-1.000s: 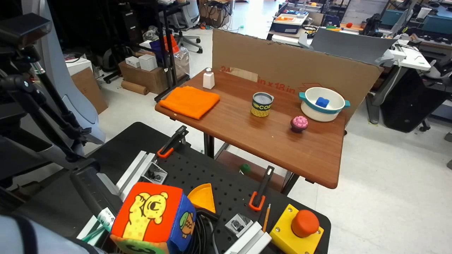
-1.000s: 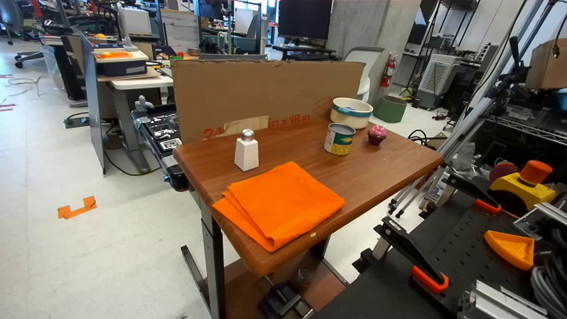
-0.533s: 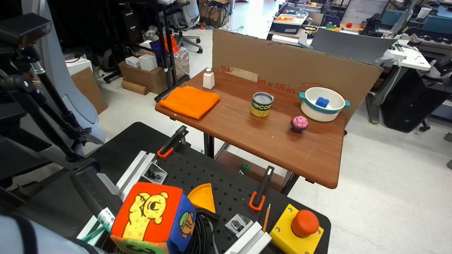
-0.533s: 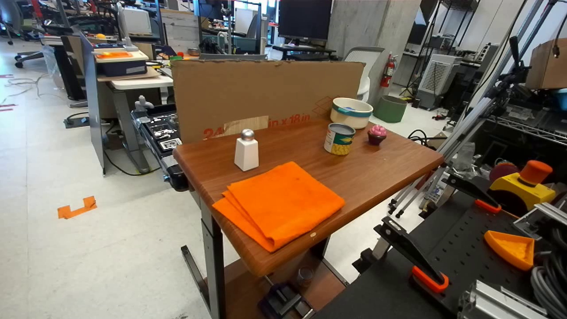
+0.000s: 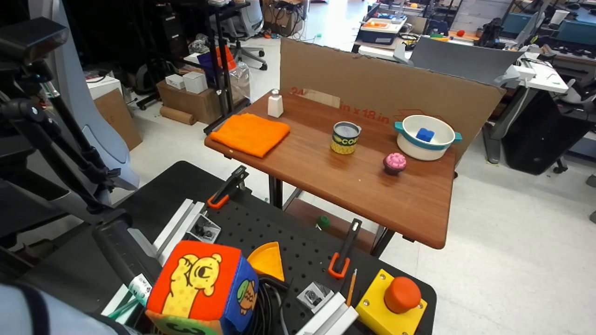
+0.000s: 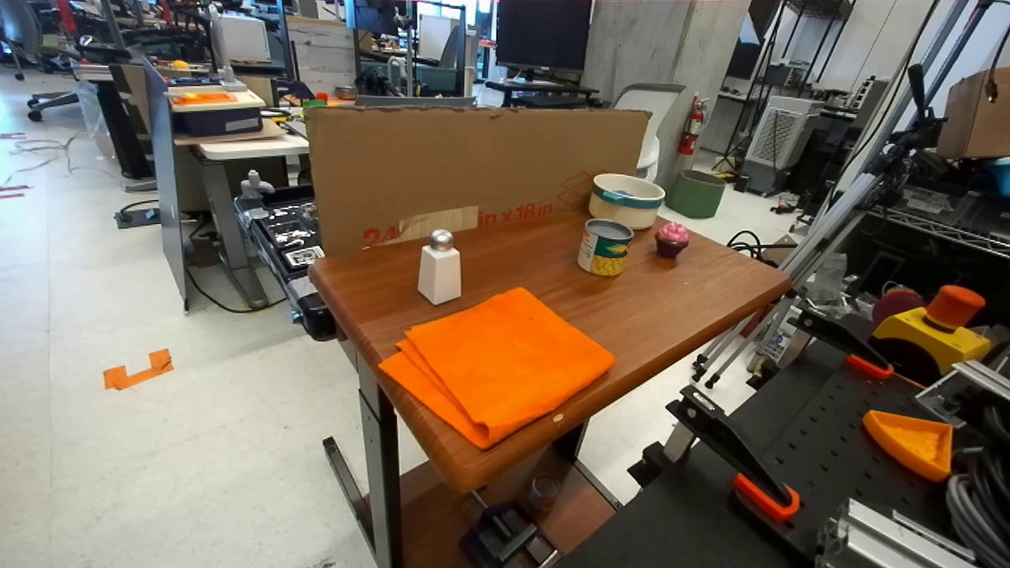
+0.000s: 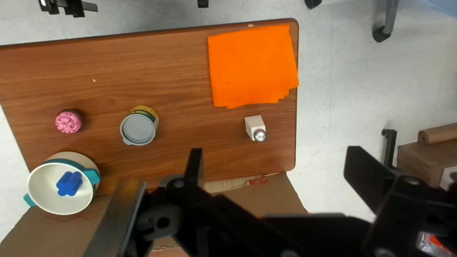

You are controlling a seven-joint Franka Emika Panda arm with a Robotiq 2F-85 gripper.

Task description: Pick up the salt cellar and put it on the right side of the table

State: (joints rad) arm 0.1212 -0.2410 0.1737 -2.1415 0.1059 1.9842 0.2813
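The salt shaker [image 7: 254,126] stands straight up on the desk [image 7: 171,75], near the orange cloth [image 7: 251,67], at the end away from the bowl [image 7: 41,185]. The fingers [image 7: 367,178] are spread wide and hold nothing. In the wrist view, the salt shaker shows past their tips but lined up with the gap, closer to the finger on the bowl's side. It looks far below, so they likely must reach down.

One salt cellar [image 6: 439,274], one cloth [image 6: 505,363], one can [image 5: 345,139], one cupcake [image 5: 395,163], one bowl [image 5: 421,152], one blue piece [image 7: 69,184], two clamps [image 5: 347,244]
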